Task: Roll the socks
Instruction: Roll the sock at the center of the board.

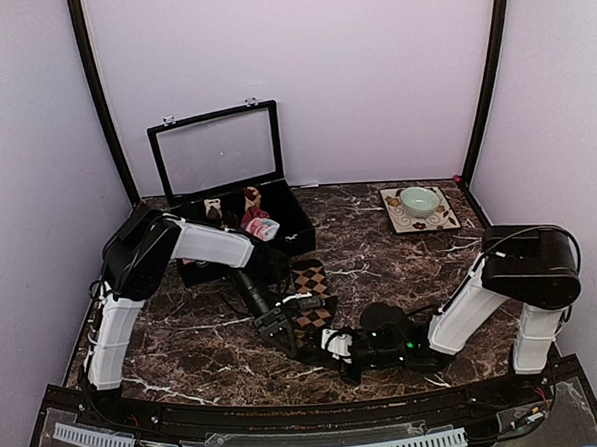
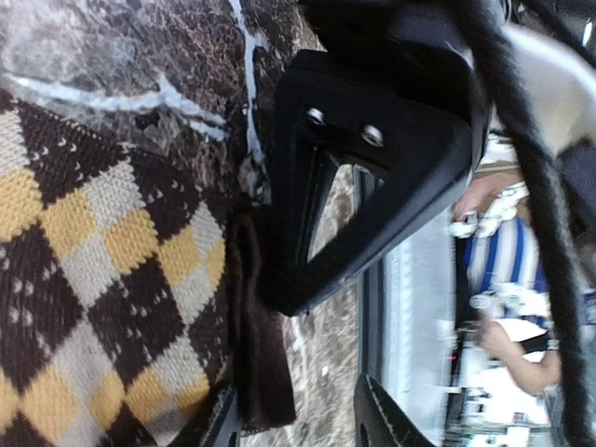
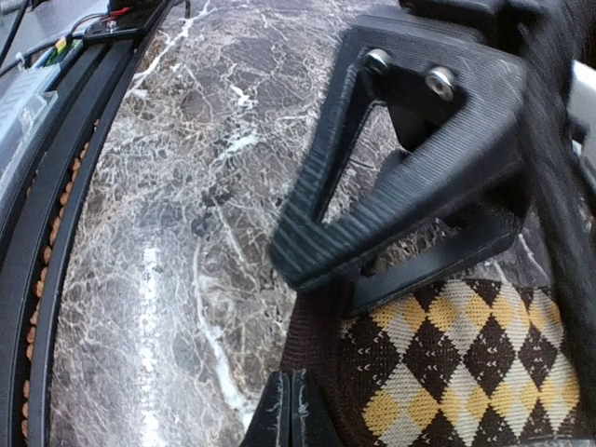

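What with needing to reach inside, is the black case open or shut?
Open: the black case has its lid standing upright behind it.

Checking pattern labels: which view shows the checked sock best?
Left wrist: the checked sock fills the left half of the frame, diamonds sharp. The right wrist view shows only one end of it; the top view shows it small and partly covered.

No legible text, label or number anywhere
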You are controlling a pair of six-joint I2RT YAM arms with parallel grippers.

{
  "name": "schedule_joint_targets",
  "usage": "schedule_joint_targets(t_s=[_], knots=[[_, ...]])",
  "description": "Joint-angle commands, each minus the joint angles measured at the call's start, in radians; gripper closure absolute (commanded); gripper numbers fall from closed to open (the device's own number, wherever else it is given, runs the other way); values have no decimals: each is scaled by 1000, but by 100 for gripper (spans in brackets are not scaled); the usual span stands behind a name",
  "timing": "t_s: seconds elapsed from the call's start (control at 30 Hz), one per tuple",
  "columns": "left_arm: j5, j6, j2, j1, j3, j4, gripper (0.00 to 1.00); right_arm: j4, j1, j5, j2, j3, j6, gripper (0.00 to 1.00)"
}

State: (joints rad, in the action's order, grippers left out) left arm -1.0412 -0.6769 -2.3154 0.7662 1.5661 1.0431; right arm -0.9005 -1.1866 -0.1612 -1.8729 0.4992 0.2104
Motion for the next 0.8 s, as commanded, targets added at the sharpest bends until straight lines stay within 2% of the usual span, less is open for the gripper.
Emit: schedule_joint_targets(t_s=[0.0, 0.07, 0.2, 0.33, 0.57, 0.77], knots=[[220, -2, 156, -34, -131, -176, 54, 216, 67, -94, -21, 57, -181, 100], [257, -12, 242, -36, -188, -231, 53, 304, 95, -170, -23, 90, -245, 100], [365, -39, 404, -36, -297, -358, 52, 363, 140, -287, -19, 112, -414, 100], [416, -66, 511, -35, -383, -465, 52, 454, 188, -386, -40, 139, -573, 100], [465, -134, 523, 68, -391, -471, 54, 515, 217, -503, -87, 161, -800, 100], [509, -146, 493, 165, -405, -542, 56, 465, 252, -571, -130, 156, -954, 100]])
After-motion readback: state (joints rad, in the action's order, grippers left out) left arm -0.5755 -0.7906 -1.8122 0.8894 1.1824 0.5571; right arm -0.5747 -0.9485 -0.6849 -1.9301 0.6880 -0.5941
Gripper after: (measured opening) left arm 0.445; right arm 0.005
